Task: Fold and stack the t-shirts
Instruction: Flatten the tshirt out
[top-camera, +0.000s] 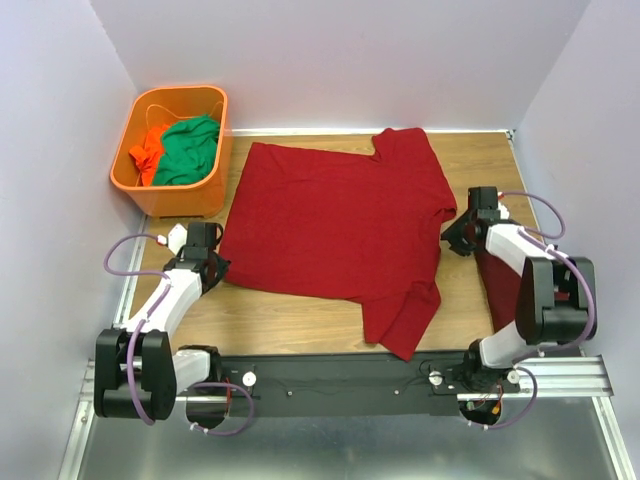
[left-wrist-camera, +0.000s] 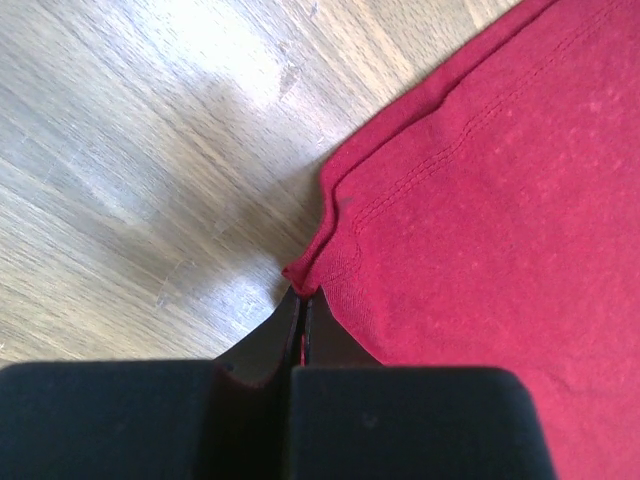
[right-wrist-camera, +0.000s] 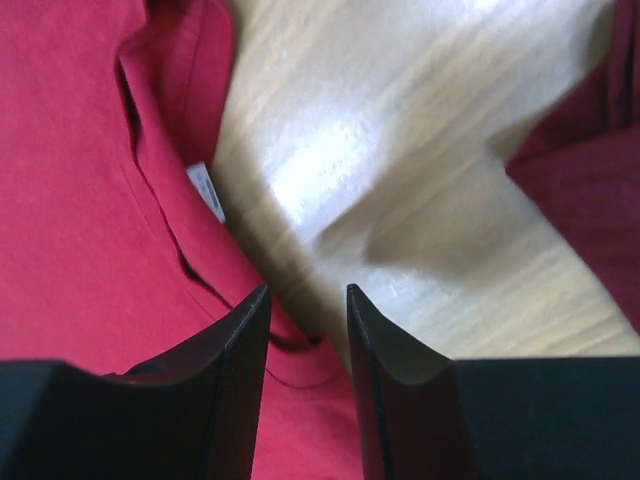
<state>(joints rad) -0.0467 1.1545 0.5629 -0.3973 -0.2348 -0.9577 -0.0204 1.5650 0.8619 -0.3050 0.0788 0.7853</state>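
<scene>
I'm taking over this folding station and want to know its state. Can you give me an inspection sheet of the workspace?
Surface: wooden table, bare where no cloth lies.
Job's things: one red t-shirt spread out mid-table; a second dark red cloth at the right, partly hidden.
Clutter: orange basket at the far left corner, holding a green garment and an orange garment.
Grippers: left gripper shut on the t-shirt's hem corner; right gripper open, at the collar near the white label.
Cables: purple cables loop off both arms.
Surroundings: white walls on three sides; metal rail at the near edge.
</scene>
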